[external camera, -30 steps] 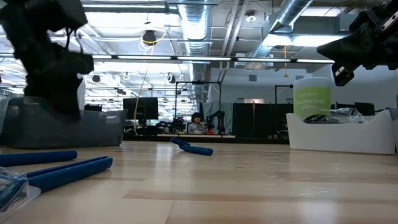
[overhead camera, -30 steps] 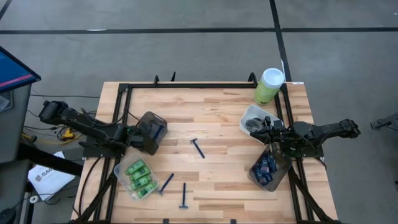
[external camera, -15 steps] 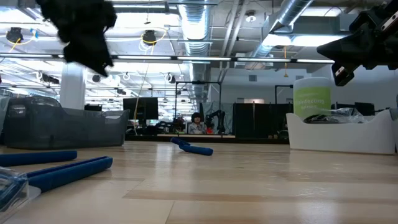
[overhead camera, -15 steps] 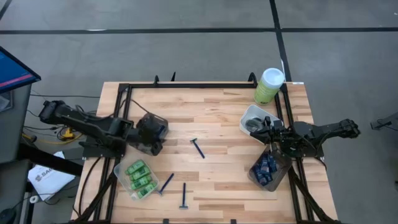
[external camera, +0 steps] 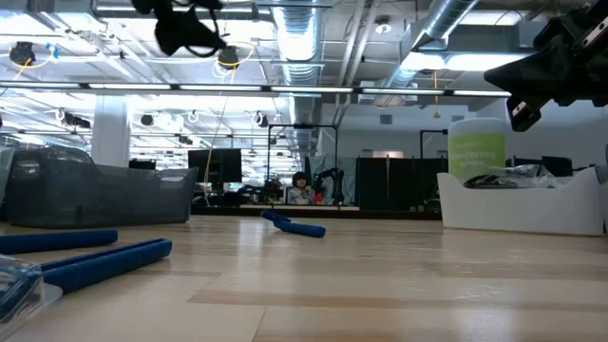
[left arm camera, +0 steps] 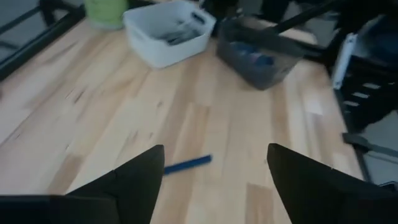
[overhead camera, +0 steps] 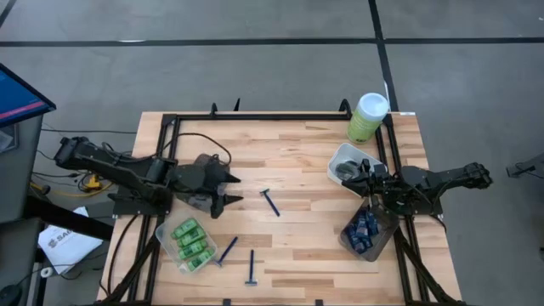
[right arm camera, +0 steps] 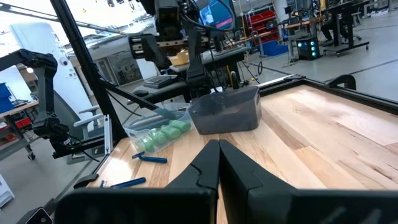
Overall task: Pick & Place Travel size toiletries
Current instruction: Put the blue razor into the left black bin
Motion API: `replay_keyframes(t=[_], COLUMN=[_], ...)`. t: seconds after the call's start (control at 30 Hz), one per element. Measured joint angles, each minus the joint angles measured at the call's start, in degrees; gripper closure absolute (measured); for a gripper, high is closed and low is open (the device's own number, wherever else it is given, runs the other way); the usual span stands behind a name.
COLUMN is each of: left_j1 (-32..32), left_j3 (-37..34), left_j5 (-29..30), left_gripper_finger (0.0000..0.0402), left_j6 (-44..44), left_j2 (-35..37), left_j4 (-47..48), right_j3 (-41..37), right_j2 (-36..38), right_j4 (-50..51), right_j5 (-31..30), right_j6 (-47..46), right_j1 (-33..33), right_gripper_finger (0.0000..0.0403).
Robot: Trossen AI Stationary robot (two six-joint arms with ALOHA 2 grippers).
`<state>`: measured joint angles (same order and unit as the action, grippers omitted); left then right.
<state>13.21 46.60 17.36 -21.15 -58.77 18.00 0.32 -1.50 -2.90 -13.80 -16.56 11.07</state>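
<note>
My left gripper hangs open and empty above the table's left half, just right of a smoky tub. In its wrist view a blue razor lies on the wood far below the spread fingers. Two more blue razors lie near the front edge. Green mini bottles fill a clear tub at the front left. My right gripper is shut and empty at the right, between a white tub and a smoky tub of blue tubes.
A tall pale-green canister with a white lid stands at the far right corner. A black frame runs along the table's far edge and down its sides. Bare wood lies open across the table's middle.
My left gripper has risen out of the smoky tub at the left, moved toward the table's middle and tilted up from pointing nearly straight down. It carries nothing up with it. The razors and tubs have stayed where they were.
</note>
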Motion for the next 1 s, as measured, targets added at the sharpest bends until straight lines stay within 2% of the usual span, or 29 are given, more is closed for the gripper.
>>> replay_keyframes(t=[0.47,0.67,1.0], left_j1=[-0.09,-0.98,-3.08], left_j3=[-0.02,-0.02,-0.04], left_j5=[-9.82,-13.73,-20.64], left_gripper_finger=[0.0119,0.0119,0.0119], left_j6=[5.84,6.4,12.99], left_j2=[-11.54,-16.55,-21.6], left_j4=[-15.34,-16.65,-20.16], right_j3=[0.0,0.0,0.0], right_j2=[0.02,0.0,0.0], right_j4=[0.01,0.02,0.01], right_j5=[0.01,0.01,0.0], right_j6=[-0.01,0.0,-0.01], right_j1=[0.0,0.02,0.07], right_gripper_finger=[0.0403,0.0403,0.0403])
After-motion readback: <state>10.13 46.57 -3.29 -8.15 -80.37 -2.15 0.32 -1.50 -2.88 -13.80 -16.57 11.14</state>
